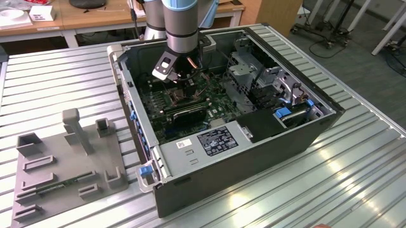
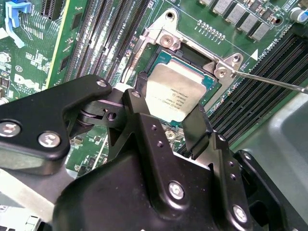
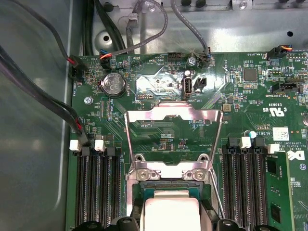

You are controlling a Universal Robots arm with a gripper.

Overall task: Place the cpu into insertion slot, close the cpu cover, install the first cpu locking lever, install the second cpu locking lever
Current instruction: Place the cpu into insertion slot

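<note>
Exterior overview; wrist views close over cpu (image 2: pixel 175 94)

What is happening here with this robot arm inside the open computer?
A single robot arm reaches into the open dark computer case. Its black claw grips the small square chip with the silvery metal top right at the square black insertion slot on the green motherboard. Whether the chip is fully seated, I cannot tell. In the first wrist view, the thin silvery metal frame cover is flipped open, so it is not yet closed.
</note>
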